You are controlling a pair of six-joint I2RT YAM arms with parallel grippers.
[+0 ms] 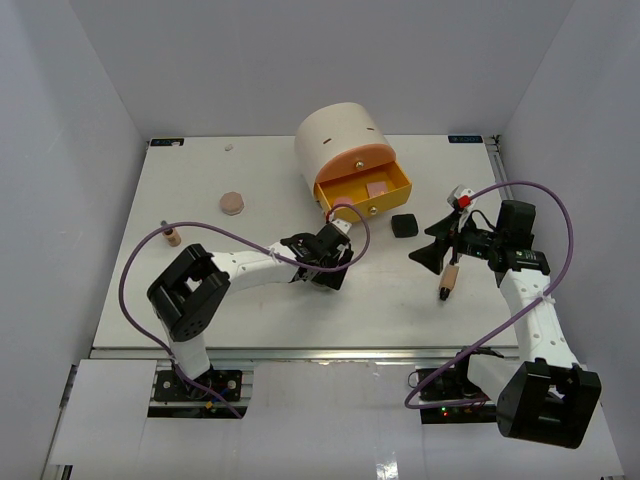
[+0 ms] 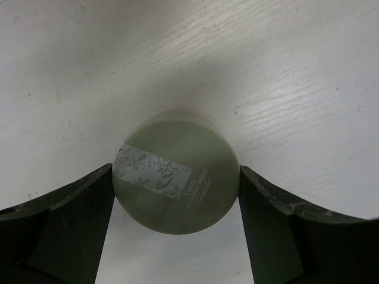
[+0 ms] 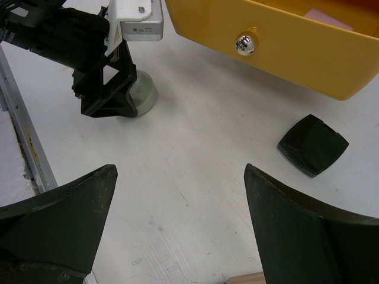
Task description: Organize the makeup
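My left gripper [image 1: 325,256] is shut on a grey-green round compact [image 2: 177,148] that rests on the table below the open drawer. In the left wrist view my left gripper [image 2: 176,177] has both fingers touching the compact's sides. The compact also shows in the right wrist view [image 3: 144,94]. My right gripper [image 1: 432,250] is open and empty above the table [image 3: 179,177]. A tan tube [image 1: 449,281] lies just under it. A black square case [image 1: 404,225] lies between the drawer and my right gripper, and shows in the right wrist view [image 3: 312,145].
A cream drum [image 1: 338,140] stands at the back with its yellow drawer [image 1: 392,201] pulled open, a pink flat piece [image 1: 377,188] inside. A pink disc [image 1: 232,203], a small tan tube [image 1: 172,236] and a tiny disc [image 1: 229,148] lie at the left.
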